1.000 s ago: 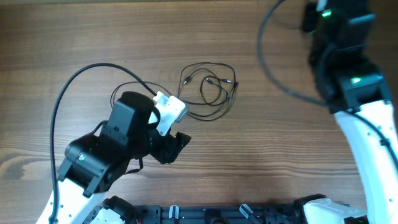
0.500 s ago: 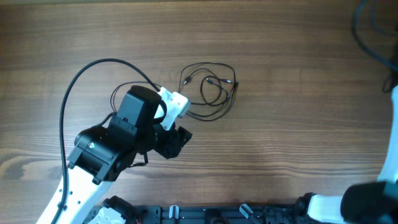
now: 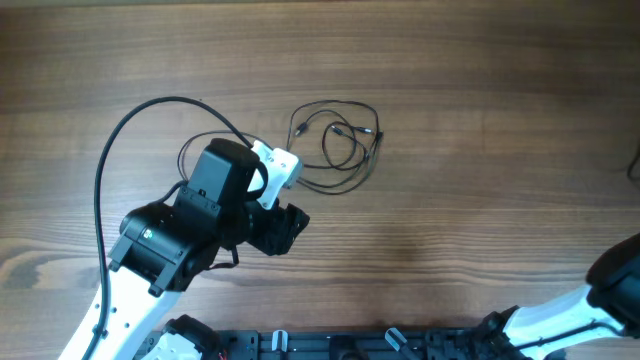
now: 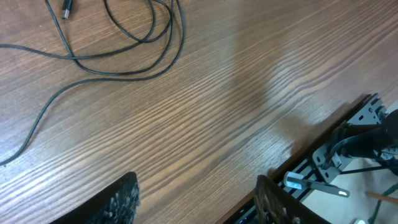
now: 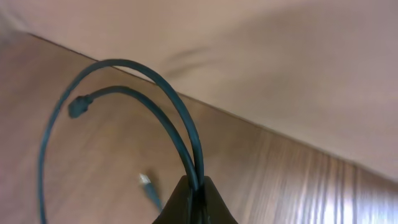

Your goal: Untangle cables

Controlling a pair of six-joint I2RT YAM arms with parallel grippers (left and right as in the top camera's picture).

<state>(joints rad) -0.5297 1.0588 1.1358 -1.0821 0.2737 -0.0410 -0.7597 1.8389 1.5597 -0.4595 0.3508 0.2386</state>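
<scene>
A loose tangle of thin black cables [image 3: 336, 140] with small plug ends lies on the wooden table [image 3: 470, 110], beyond my left gripper [image 3: 282, 226]. The left wrist view shows the same cables [image 4: 124, 50] at the top left. There my left gripper [image 4: 199, 205] stands open over bare wood, well short of them. My right gripper [image 5: 196, 186] is shut on two strands of another black cable [image 5: 155, 81], which loops up to a plug end [image 5: 78, 107]. The overhead view does not show that gripper.
The thick black arm cable [image 3: 130, 130] arcs over the table to the left of the tangle. A black rail [image 3: 340, 342] runs along the near edge. A white link of the right arm [image 3: 600, 295] shows at the bottom right corner.
The right arm has swung out of the overhead view from the upper right. The left arm turned slightly, then held still. The cables on the table have not moved.
</scene>
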